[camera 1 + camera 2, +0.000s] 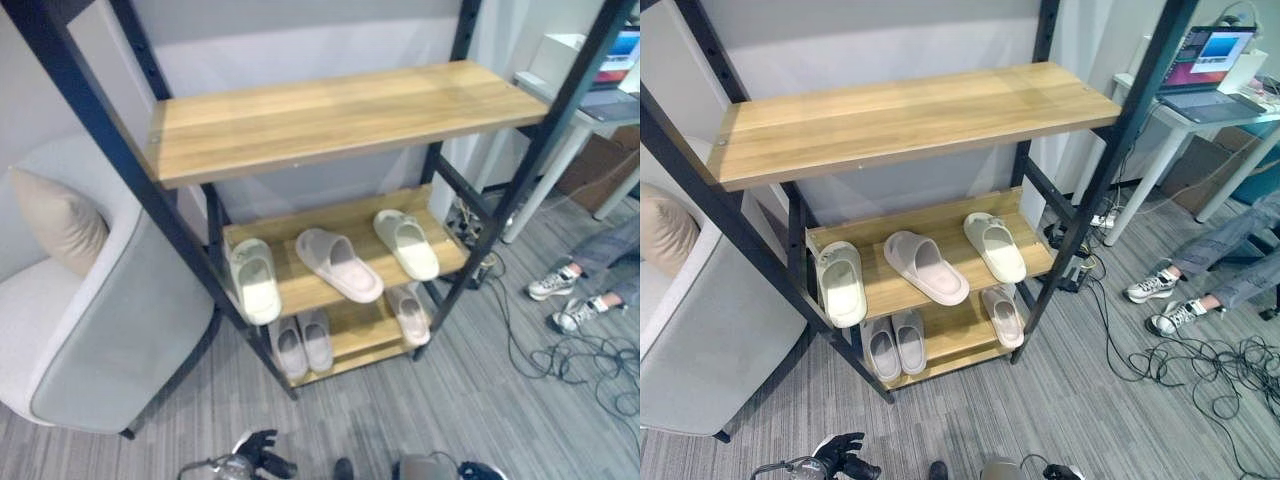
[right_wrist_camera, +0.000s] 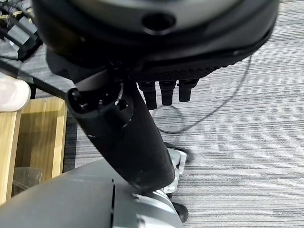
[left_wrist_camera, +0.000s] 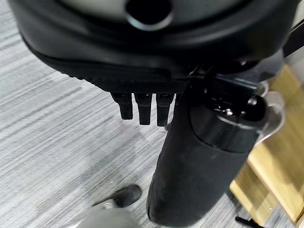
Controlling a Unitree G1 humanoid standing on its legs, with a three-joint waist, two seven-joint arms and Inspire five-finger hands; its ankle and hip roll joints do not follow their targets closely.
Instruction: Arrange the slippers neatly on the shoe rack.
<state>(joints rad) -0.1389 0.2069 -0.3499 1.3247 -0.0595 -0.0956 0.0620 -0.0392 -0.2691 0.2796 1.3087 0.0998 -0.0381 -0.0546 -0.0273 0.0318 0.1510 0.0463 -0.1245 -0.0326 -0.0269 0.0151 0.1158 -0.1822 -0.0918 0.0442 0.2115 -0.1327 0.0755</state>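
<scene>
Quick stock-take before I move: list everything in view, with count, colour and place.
Shoe rack: one, black frame with wooden shelves, centre; top shelf bare.
Cream slippers: two on the middle shelf, one at its left end, one at its right end.
Grey-pink slipper: one, middle shelf, lying angled between the cream ones.
Grey-pink slippers, bottom shelf: three, a pair side by side at left, a single at right.
Armchair: one, light grey, left of the rack, with a beige cushion.
Desk: one, white, right rear, with an open laptop.
Person: seated at right, grey trousers and white trainers showing.
Left hand: dark, fingers straight, above the grey floor.
Right hand: dark, fingers straight, above the floor.
</scene>
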